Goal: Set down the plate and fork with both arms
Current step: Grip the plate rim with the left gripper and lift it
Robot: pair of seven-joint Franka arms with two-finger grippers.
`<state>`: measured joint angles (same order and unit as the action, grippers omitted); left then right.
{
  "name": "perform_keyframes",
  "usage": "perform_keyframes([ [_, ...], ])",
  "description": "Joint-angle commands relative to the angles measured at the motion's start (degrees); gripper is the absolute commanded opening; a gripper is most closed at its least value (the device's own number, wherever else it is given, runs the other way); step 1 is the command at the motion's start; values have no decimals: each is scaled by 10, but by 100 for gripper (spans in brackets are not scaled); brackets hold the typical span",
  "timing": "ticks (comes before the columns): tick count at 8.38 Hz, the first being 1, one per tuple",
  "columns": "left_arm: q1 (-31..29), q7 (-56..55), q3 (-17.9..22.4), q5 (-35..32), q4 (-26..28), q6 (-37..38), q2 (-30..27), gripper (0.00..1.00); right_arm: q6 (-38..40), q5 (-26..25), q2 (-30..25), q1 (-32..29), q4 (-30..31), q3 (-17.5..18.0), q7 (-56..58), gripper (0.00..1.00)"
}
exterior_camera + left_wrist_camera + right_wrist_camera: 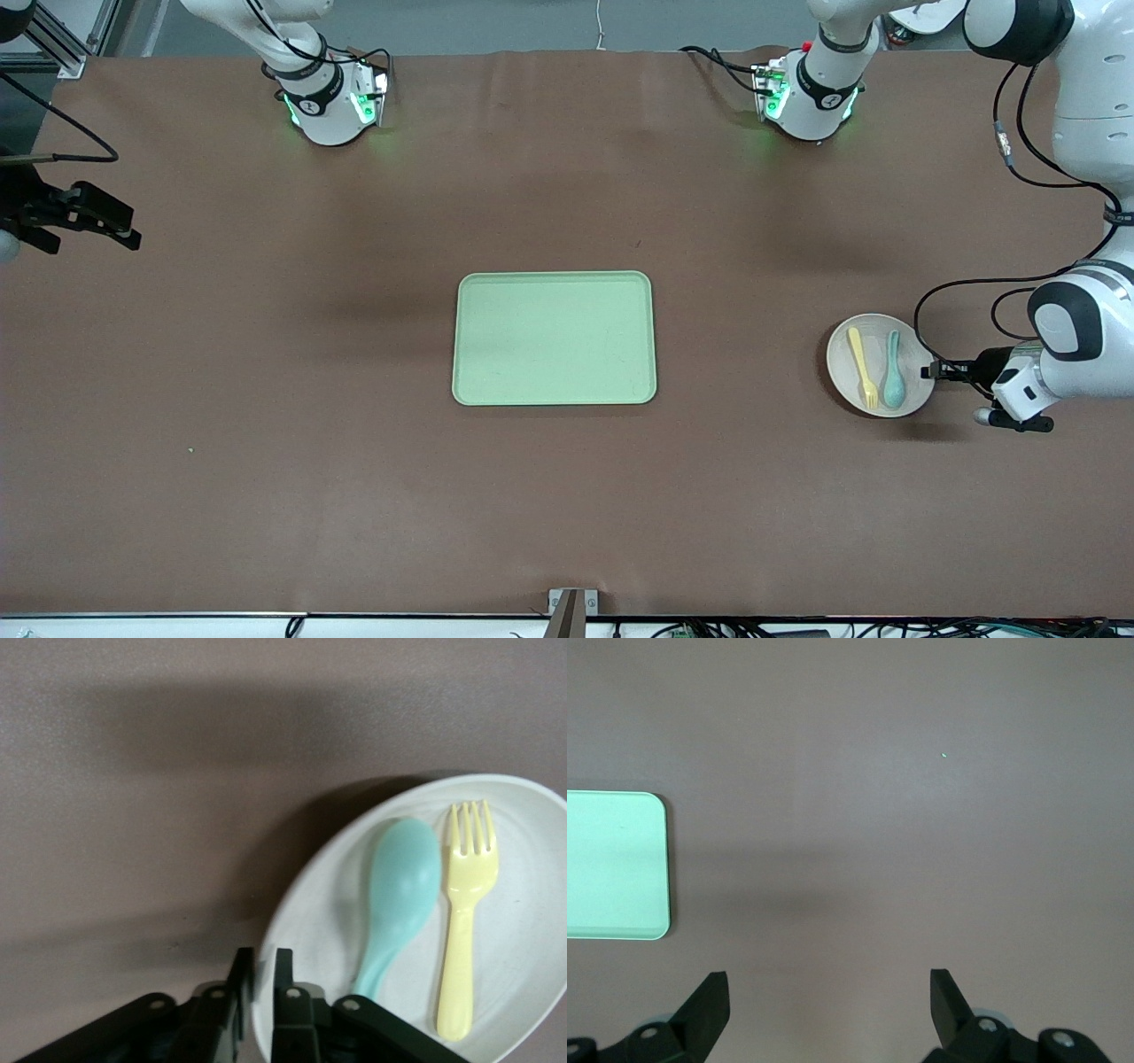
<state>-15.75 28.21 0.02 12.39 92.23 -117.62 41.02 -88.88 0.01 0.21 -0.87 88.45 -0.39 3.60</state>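
Observation:
The round cream plate (842,372) lies toward the left arm's end of the table. The pale-yellow fork (861,368) and a teal spoon (893,372) lie side by side on it. My left gripper (928,370) is closing on the plate's rim at the edge toward the left arm's end. In the left wrist view the two fingers (263,961) stand either side of the plate's rim (319,904), with the spoon (403,881) and fork (465,904) just past them. My right gripper (131,236) waits open and empty over bare table at the right arm's end, also shown in its wrist view (829,988).
A rectangular light-green tray (554,338) lies empty at the middle of the table; its corner shows in the right wrist view (611,864). Brown table surface lies between the tray and the plate. The arm bases stand along the table's edge farthest from the front camera.

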Motion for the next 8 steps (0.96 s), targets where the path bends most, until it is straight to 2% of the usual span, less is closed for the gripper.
perform_keyframes([
  [1, 0, 10, 0, 10, -10, 2, 5, 3, -6, -7, -6, 3, 10, 0, -11, 100],
  [2, 0, 10, -1, 9, -10, 2, 5, 0, -6, -7, -6, 3, 10, 0, -11, 100],
  [4, 5, 21, -4, 4, -11, 3, -3, 0, -7, -8, -6, 3, 10, 0, -11, 100],
  [6, 5, 39, -30, -12, -30, 10, -23, 0, -9, -7, -6, 3, 11, 0, -11, 100],
  [8, 5, 40, -82, -73, -41, 21, -45, 0, -10, -7, -5, 5, 12, 0, -11, 100],
])
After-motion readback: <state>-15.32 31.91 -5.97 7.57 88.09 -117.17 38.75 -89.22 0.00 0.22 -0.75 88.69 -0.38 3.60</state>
